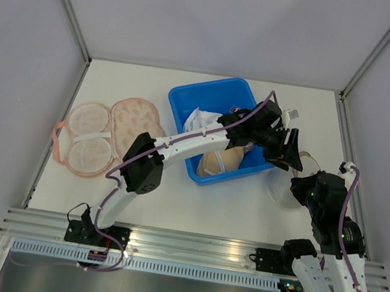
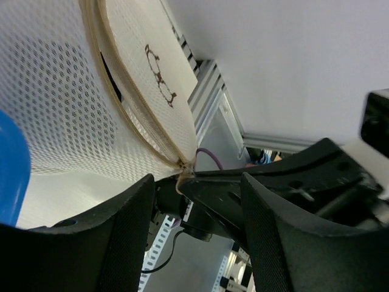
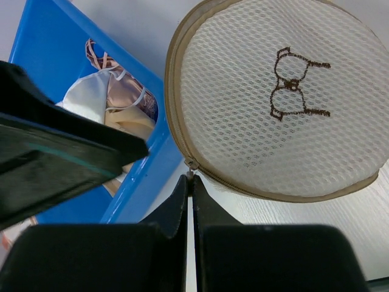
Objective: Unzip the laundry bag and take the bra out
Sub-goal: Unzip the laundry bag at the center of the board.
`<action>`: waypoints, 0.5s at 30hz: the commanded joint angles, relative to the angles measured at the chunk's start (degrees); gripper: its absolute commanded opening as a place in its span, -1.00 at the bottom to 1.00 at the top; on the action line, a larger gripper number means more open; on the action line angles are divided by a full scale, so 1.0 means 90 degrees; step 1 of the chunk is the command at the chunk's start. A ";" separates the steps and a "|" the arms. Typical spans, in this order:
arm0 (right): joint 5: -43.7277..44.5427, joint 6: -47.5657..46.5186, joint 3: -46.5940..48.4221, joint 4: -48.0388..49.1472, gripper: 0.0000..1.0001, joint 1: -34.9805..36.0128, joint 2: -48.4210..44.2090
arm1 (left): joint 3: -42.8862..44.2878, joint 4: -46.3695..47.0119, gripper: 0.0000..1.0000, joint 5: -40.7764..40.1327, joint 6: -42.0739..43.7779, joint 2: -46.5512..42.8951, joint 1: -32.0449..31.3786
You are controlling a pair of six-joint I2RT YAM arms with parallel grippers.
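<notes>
Right gripper [image 3: 189, 180] is pinched onto zipper pull [image 3: 191, 164], left gripper [image 2: 194, 182] spread empty; limp, light laundry bag [image 3: 273, 128] is best held by its rim [image 3: 172, 103].

We saw a white table [image 1: 193, 204] boxed in by plain pale grey panels: a back wall [image 1: 221, 18] and two side walls [image 1: 11, 52], joined at the far corners by aluminium posts [image 1: 66, 2]. A slotted aluminium rail [image 1: 194, 247] ran along the table's near edge. The light was soft and even, and we noticed only faint shadows.
</notes>
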 commanded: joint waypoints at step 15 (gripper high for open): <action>-0.0016 -0.0368 -0.0133 -0.0175 -0.99 0.0005 -0.0275 | 0.0348 0.0554 -0.95 0.0435 -0.0304 0.0774 -0.0042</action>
